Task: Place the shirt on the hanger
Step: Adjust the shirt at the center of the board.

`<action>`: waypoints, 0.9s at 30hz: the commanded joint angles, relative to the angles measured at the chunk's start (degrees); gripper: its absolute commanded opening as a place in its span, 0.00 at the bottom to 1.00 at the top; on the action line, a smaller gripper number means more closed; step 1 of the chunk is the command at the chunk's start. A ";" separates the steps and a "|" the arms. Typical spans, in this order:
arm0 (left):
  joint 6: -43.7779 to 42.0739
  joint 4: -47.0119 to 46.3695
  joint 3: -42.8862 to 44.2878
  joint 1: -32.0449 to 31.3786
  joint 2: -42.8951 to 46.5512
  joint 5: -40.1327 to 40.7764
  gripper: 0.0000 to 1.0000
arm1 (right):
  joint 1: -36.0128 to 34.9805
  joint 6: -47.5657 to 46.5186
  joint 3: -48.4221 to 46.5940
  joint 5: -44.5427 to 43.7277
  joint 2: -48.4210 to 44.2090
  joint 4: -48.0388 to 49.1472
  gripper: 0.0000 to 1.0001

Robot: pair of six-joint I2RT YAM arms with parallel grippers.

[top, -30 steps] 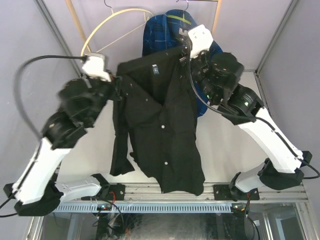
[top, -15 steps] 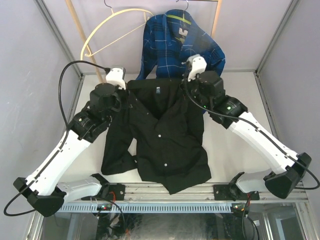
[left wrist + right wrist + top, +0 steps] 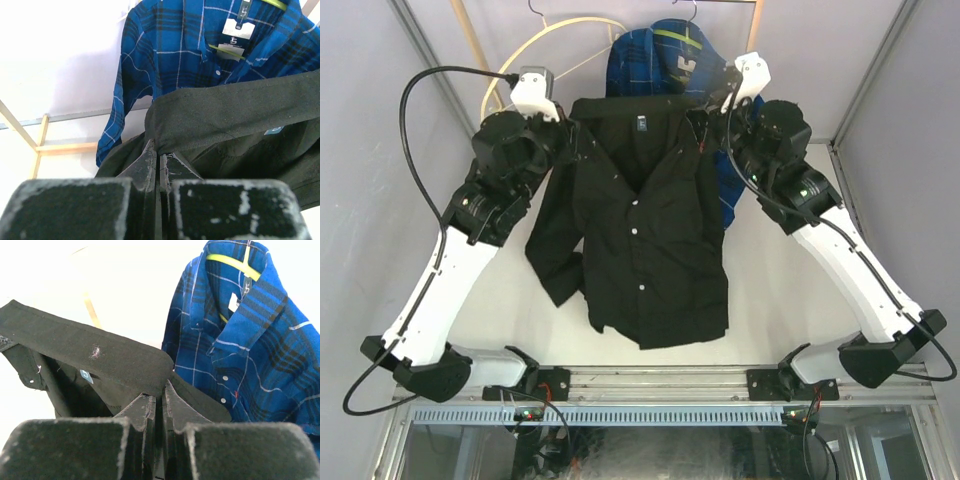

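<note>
The black shirt (image 3: pixel 650 230) hangs spread open between my two arms, collar at the top, its tail above the table's near edge. My left gripper (image 3: pixel 572 112) is shut on the shirt's left shoulder, with cloth pinched between the fingertips (image 3: pixel 150 160). My right gripper (image 3: pixel 708 98) is shut on the other shoulder, beside the collar end (image 3: pixel 100 352). The pale cream hanger (image 3: pixel 575 19) hangs empty on the rail behind and left of the shirt, its hook (image 3: pixel 534 12) at the top. The collar's upper edge is level with the hanger's lower end.
A blue plaid shirt (image 3: pixel 672 60) on its own yellow-green hanger (image 3: pixel 230 262) hangs right behind the black shirt. Wooden rack posts (image 3: pixel 470 40) stand at the back. Grey walls close in both sides, and a metal rail (image 3: pixel 650 378) runs along the near edge.
Both arms have carried the shirt toward the back. The shoulders are pulled wider apart. The collar now partly covers the blue plaid shirt.
</note>
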State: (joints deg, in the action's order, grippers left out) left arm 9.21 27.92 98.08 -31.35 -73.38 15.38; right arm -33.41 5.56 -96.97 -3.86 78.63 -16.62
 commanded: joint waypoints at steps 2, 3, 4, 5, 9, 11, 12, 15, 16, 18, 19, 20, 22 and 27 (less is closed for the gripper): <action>-0.50 1.01 1.77 1.91 -0.28 0.42 0.00 | 1.85 0.58 -2.01 -0.53 -1.12 0.08 0.00; 0.27 0.59 -0.45 1.91 0.85 -0.26 0.00 | 1.59 1.07 -0.07 -0.45 -2.55 0.18 0.00; 1.20 0.27 -2.87 1.95 2.29 -0.91 0.00 | 1.26 1.25 3.07 -0.34 -4.16 0.26 0.00; 2.05 -0.01 -5.16 1.92 3.72 -1.78 0.00 | 0.66 1.34 5.45 -0.51 -5.96 0.08 0.00; 4.53 0.56 -12.95 1.32 10.99 -6.14 0.00 | -4.48 0.93 12.29 -3.51 -13.06 -2.10 0.00; 3.68 2.20 -14.39 -2.41 14.02 -5.13 0.00 | -8.25 0.48 13.81 -5.84 -15.36 -3.80 0.00; 2.73 3.49 -14.56 -4.85 15.20 -2.64 0.00 | -10.58 0.24 14.21 -7.52 -16.19 -4.80 0.00; 3.72 6.96 -15.19 -10.27 18.50 2.03 0.00 | -17.24 -0.50 14.98 -14.27 -18.58 -6.62 0.00; 4.95 7.38 -16.95 -10.69 19.41 2.04 0.00 | -18.44 0.18 15.26 -15.77 -19.08 -7.02 0.00; 6.54 7.59 -20.33 -10.83 20.88 1.67 0.00 | -19.06 2.25 16.89 -16.36 -19.80 -8.57 0.00; 7.08 7.60 -22.38 -10.88 21.33 1.93 0.00 | -19.06 3.47 18.11 -16.40 -20.10 -9.06 0.00; 7.60 7.48 -24.45 -10.84 21.72 2.16 0.00 | -18.91 4.56 19.35 -16.26 -20.16 -9.82 0.00; 8.51 7.79 -28.19 -10.88 21.83 1.56 0.00 | -18.30 6.94 21.85 -14.42 -19.84 -11.41 0.00; 10.21 8.39 -35.79 -10.91 21.02 -2.86 0.00 | -17.39 13.15 28.42 -8.44 -20.05 -14.24 0.00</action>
State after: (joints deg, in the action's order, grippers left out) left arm 16.80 34.92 67.70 -42.39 -51.05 14.24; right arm -51.27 12.01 -72.75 -14.57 59.33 -28.21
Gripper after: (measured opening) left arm 0.012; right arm 0.009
